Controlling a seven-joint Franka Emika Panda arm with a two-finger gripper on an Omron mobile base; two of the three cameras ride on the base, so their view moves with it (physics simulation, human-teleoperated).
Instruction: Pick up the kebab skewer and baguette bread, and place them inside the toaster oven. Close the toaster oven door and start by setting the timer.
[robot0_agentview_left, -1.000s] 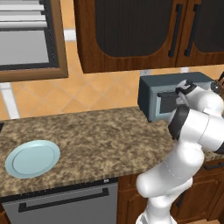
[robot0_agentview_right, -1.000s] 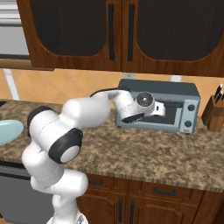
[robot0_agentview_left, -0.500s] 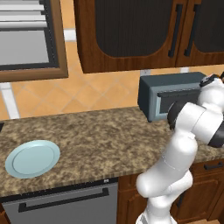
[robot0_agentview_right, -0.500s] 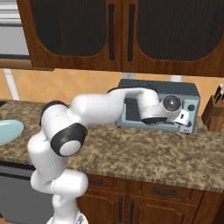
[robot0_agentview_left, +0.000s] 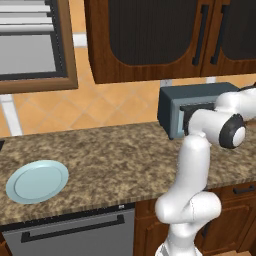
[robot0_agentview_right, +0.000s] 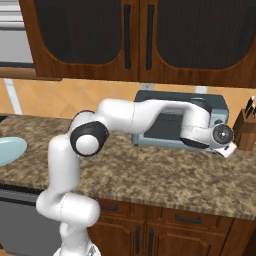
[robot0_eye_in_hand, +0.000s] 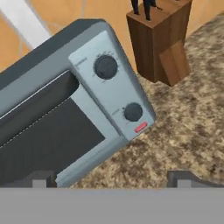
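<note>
Gripper (robot0_eye_in_hand: 111, 179) wide open, toaster oven (robot0_eye_in_hand: 87, 100) just ahead, door seemingly closed

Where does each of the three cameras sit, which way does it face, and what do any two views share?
Left base view: behind the arm's left, facing counter, blue plate, toaster oven; arm rises lower right.
Right base view: behind the arm's right, facing the toaster oven, knife block; arm rises lower left.
Hand view: on the hand, facing the oven's two knobs, closed toaster oven door; open jaws' tips at bottom.
Shared: all show the oven.
</note>
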